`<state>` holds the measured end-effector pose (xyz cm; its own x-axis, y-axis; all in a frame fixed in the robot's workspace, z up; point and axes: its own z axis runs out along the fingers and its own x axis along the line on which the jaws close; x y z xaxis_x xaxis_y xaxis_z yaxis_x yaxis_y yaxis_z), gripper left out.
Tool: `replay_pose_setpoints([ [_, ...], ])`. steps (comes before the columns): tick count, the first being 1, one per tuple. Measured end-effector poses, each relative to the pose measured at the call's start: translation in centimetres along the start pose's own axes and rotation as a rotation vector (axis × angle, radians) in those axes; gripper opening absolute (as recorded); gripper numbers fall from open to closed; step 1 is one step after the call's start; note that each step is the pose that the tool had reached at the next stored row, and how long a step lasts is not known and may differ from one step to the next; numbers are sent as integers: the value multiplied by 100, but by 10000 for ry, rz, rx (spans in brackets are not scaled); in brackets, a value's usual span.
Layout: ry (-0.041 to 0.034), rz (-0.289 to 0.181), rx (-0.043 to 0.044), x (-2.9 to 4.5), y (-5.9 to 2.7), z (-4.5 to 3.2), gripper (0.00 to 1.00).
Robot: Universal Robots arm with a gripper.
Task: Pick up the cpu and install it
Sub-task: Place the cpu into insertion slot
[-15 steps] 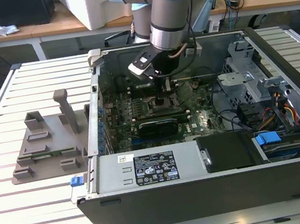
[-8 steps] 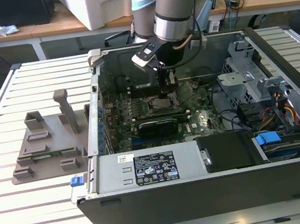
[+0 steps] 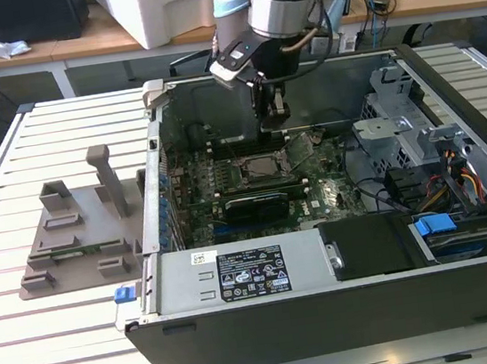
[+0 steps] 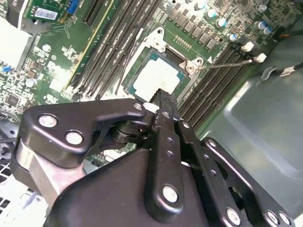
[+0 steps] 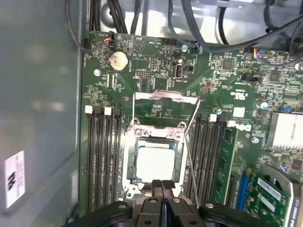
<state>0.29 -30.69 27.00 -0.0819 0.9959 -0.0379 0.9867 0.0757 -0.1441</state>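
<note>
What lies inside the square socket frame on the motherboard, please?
The cpu lies flat in the socket frame, metal top showing. The pincer covers one edge; anything beneath the chip is hidden.

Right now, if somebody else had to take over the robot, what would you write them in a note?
The gripper is shut and holds nothing. Its tips hang over the edge of the chip; I can't tell if they touch.
The chip lies flat in its socket on the green board inside the computer case.
Done: chip set in the socket.
Left: the metal cover is flipped open and the wire lever is unlatched, so the chip isn't clamped.
</note>
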Motion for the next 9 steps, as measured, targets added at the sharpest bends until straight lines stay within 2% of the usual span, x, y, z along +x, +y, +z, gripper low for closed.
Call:
replay_pose_setpoints([
  [1,-1,1,1,-2,-7,-50,11],
  [3,-1,0,0,-3,-13,-90,11],
  [7,-7,1,1,-12,-44,-302,11],
  [9,-7,2,1,-13,-50,-340,11],
])
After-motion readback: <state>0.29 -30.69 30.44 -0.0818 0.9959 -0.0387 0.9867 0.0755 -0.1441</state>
